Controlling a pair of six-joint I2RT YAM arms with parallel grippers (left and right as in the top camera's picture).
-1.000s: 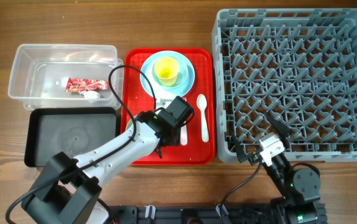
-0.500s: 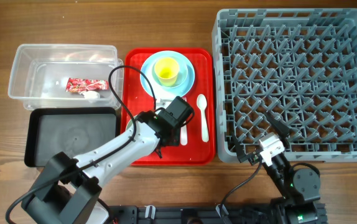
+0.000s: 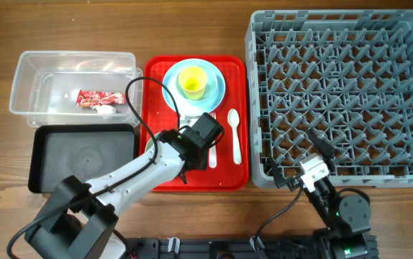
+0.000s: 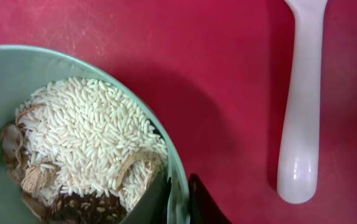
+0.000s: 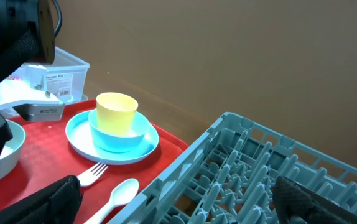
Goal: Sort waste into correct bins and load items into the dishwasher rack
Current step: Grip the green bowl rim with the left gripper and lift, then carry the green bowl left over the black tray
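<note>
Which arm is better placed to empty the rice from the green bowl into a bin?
Left. Its jaws are shut on the green bowl rim, and the black tray lies on that side. The right arm stands with open jaws by the dishwasher rack.

The counter is brown wood grain. The red tray is plain, the plate light blue, the cup yellow, the spoon white. The bowl is mint green, its rice white, its scraps brown. The rack is grey, the tub clear, the wrapper red, the black tray plain.
</note>
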